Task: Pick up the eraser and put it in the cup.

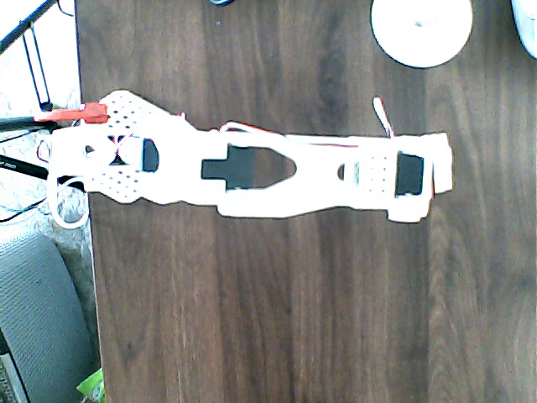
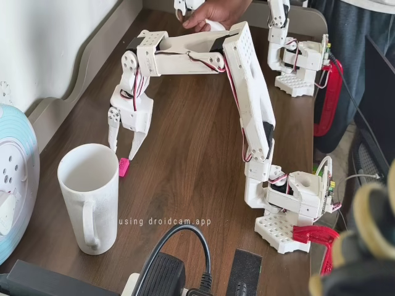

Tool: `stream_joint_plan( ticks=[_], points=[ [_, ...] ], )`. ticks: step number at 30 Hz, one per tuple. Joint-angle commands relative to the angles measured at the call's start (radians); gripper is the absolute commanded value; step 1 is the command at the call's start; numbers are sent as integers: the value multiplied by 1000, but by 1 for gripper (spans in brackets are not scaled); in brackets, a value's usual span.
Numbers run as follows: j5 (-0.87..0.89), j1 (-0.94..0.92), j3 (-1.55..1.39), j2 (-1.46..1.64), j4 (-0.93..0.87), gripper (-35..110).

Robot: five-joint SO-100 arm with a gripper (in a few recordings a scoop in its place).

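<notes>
In the fixed view the eraser (image 2: 124, 167), a tiny pink-red block, lies on the dark wooden table just right of the white cup (image 2: 89, 196), which stands upright with its handle toward the camera. My gripper (image 2: 121, 154) points down, open, with its tips just above the eraser and nothing held between them. The fingers (image 2: 137, 143) straddle the spot over the eraser. In the overhead view the white arm stretches across the table, with the gripper end (image 1: 442, 170) at the right and the cup (image 1: 421, 29) at the top edge. The arm hides the eraser there.
A pale blue-white spool (image 2: 15, 179) stands left of the cup and appears at the overhead view's top right corner (image 1: 527, 25). Red clamps (image 2: 311, 235) hold the arm's base. A black plug and cable (image 2: 179, 271) lie at the table's front edge.
</notes>
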State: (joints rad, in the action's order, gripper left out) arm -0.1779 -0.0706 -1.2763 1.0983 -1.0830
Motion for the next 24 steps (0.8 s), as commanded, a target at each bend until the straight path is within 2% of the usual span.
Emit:
stream_joint_plan(
  ticks=[1,5,9,18,24],
  points=[
    [-8,-25,29,9,43,17],
    [0,-38,34,-17,46,15],
    [8,-37,64,-37,35,0],
    [-54,-25,147,26,-31,0],
    [-123,38,166,328,-94,0]
  ],
)
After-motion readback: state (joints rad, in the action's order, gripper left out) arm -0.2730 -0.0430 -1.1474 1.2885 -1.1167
